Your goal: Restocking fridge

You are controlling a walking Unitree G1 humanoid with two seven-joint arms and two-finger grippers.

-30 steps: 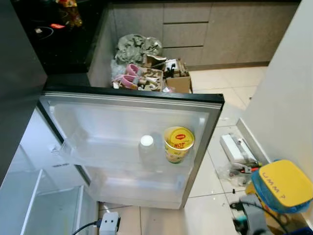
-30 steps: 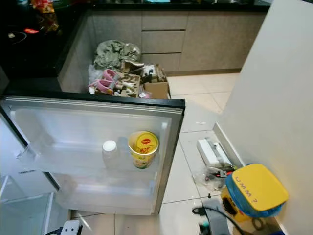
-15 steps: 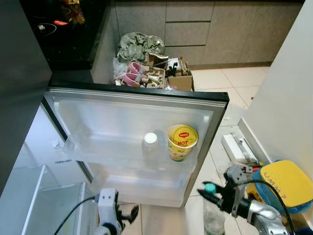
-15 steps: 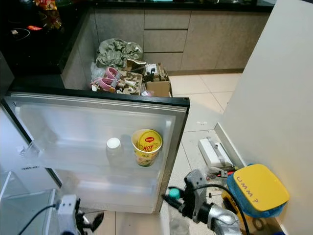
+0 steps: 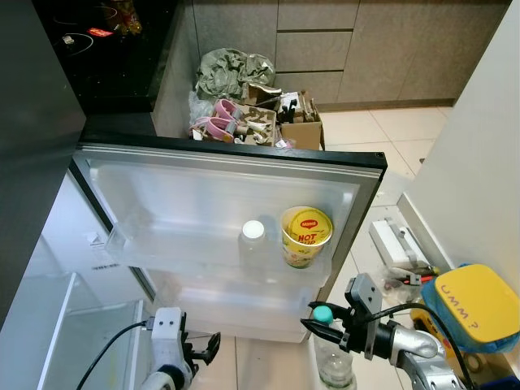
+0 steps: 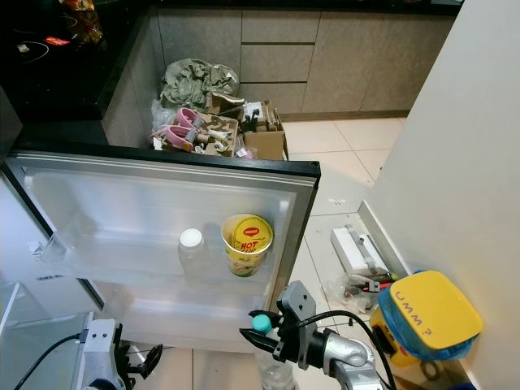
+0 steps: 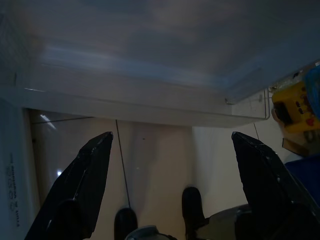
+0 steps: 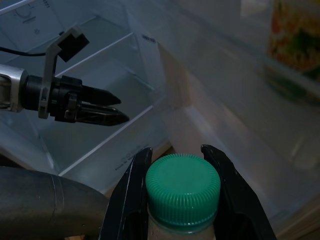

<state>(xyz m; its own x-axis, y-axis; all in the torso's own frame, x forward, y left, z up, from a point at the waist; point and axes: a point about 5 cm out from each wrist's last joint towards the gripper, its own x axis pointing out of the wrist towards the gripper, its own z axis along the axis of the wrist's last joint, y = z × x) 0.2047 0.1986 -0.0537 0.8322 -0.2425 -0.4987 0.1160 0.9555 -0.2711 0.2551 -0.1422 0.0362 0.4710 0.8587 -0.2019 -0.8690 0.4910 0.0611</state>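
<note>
A clear plastic bottle [image 5: 334,364] with a round green ribbed cap [image 8: 183,190] is standing upright, its long axis vertical and the cap pointing up. The body below the cap looks transparent; whether anything is inside cannot be told. The right gripper [image 8: 181,197] is clamping the bottle at the neck, one black finger [image 8: 131,200] pressing on each side of the cap. The bottle is hanging low in front of the open fridge door [image 5: 227,219], near the door's lower right corner and above the pale tiled floor [image 5: 366,138].

The fridge door is swinging wide, its white inner side facing the camera. On its upper door shelf [image 5: 162,252] a second clear bottle with a white cap [image 5: 253,230] is standing upright, touching or just beside a yellow instant noodle cup [image 5: 305,236] with a red label. A lower door shelf [image 5: 219,305] is sitting beneath.

The left gripper [image 5: 203,348] is hovering low by the bottom left of the door, its two black fingers [image 7: 80,190] spread apart and grasping nothing.

To the right, against a white wall, a blue container with a yellow lid [image 5: 475,307] is sitting on the floor. Behind the door, a heap of bags and cardboard boxes [image 5: 252,114] is lying by grey cabinets.
</note>
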